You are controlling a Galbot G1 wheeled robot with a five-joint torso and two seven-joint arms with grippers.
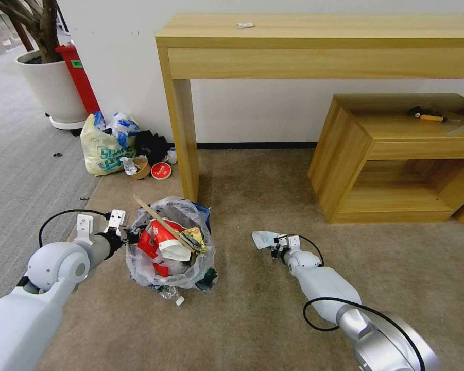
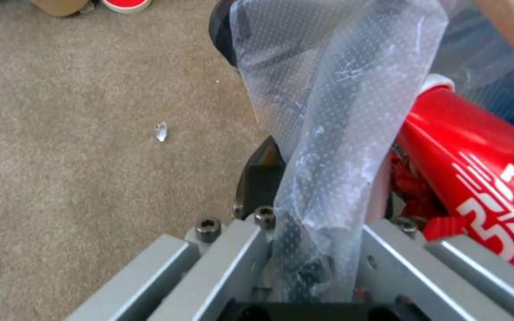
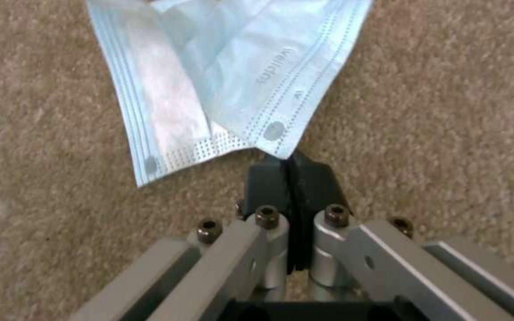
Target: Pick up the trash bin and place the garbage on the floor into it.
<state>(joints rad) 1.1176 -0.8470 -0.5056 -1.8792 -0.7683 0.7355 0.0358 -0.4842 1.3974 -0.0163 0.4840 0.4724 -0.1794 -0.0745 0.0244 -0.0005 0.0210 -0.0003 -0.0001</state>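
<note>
Head view: small round dark trash bin (image 1: pixel 171 246) lined with crinkly clear plastic stands on the beige-brown carpet floor (image 1: pixel 273 309), already heaped with red wrappers and a wooden stick. The left hand (image 1: pixel 126 234) meets its rim; the right hand (image 1: pixel 278 247) reaches a pale blue face mask (image 1: pixel 265 239) lying well apart from the bin.

Left wrist view: left hand grips the bin's liner.

Right wrist view: right hand is closed, pinching the mask's corner. Most litter seems binned; the mask remains.

Litter-stuffed trash bin (image 1: pixel 171 246) on carpet (image 1: pixel 273 288)
</note>
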